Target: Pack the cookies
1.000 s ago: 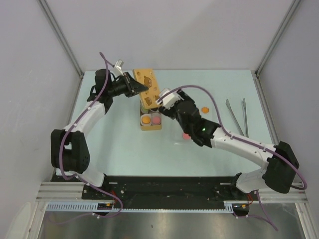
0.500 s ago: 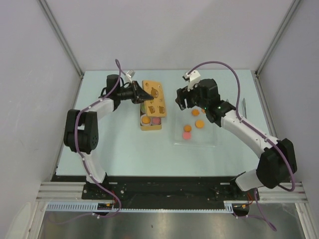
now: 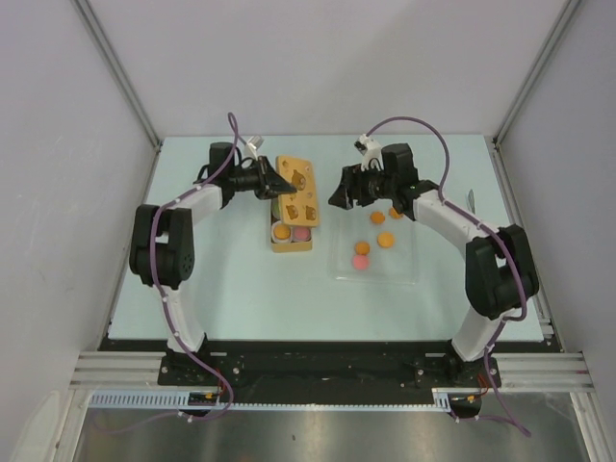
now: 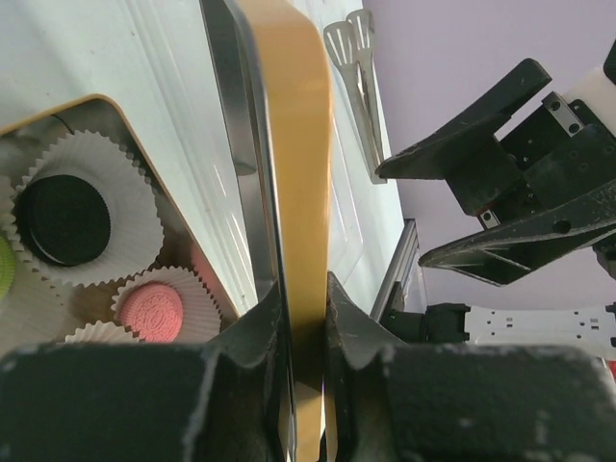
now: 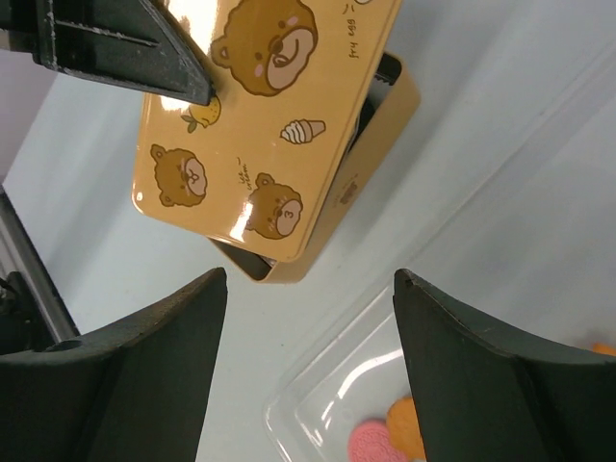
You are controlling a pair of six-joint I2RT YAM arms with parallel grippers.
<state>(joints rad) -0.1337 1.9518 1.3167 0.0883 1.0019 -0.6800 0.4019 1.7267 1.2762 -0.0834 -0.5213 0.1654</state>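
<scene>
**Top view:** Your left tool, upper centre, pinches the edge of the yellow lid, which tilts over the upper end of the open tin. Two cookies, one orange and one pink, show in the tin's lower end. Your right tool hangs just right of the lid, fingers spread and holding nothing. Further right, more cookies, orange and one pink, lie loose on a clear tray on the table. Tongs lie at far right, partly behind the right arm.

**Left wrist view:** The lid runs edge-on up the middle, clamped between your left tool's two fingers at the bottom. At lower left, a black cookie and a pink one sit in white paper cups inside the tin. A sliver of green shows at the left edge. Your right tool stands open at right.

**Right wrist view:** The bear-printed lid fills the upper centre, with the left tool's finger on its upper-left edge and the tin beneath. Your right tool's fingers spread across the bottom with nothing between them. A pink and an orange cookie peek in at the bottom edge, on the clear tray.
</scene>
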